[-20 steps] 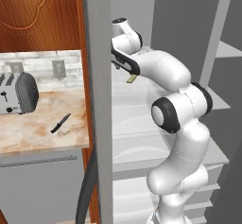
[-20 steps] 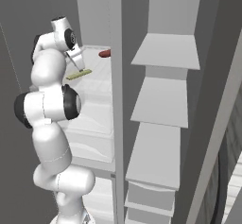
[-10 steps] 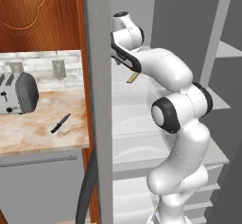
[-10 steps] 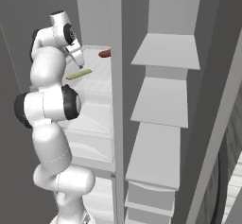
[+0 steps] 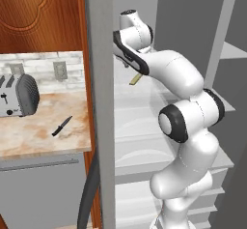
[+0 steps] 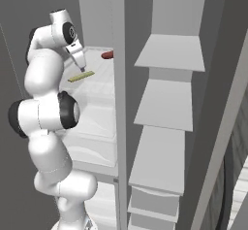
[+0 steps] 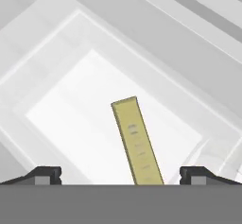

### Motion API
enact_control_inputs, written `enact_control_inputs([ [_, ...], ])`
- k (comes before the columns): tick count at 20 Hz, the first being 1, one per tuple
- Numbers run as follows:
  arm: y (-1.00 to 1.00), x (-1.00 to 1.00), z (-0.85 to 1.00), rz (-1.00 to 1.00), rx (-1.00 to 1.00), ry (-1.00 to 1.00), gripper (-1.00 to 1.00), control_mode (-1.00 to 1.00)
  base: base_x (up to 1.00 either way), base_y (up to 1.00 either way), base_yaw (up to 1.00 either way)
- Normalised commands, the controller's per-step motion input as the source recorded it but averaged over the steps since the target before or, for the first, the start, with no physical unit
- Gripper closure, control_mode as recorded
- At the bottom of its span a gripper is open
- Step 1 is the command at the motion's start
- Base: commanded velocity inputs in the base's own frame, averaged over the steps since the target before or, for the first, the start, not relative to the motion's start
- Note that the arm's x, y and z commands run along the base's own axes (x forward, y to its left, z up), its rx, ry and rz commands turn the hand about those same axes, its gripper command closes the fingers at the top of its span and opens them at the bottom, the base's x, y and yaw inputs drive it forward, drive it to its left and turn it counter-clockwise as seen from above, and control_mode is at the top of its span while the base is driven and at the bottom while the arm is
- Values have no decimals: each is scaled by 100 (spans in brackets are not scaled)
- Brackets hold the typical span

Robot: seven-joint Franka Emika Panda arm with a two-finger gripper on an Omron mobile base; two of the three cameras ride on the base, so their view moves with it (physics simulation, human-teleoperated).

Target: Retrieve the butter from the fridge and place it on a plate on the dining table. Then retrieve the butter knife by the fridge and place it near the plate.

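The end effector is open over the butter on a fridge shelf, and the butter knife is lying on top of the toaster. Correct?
Not quite. The butter knife lies flat on the marbled counter, in front of the toaster and apart from it, as the left base view shows. The rest holds: the end effector is open over the butter on the fridge shelf.

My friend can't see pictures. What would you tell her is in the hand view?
A thin pale-yellow stick of butter lies on a pale grey fridge shelf, right between the two dark fingertips of the robot's open gripper. The gripper is not touching the butter yet.
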Motion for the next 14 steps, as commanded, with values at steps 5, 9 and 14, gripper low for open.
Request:
enact_control_inputs([
  [5,-25,-53,-8,0,0,0,-100,-100,0,0,0],
  [9,-3,-30,-14,3,0,0,-100,-100,0,0,0],
  [14,0,-8,-11,10,0,0,-100,-100,0,0,0],
])
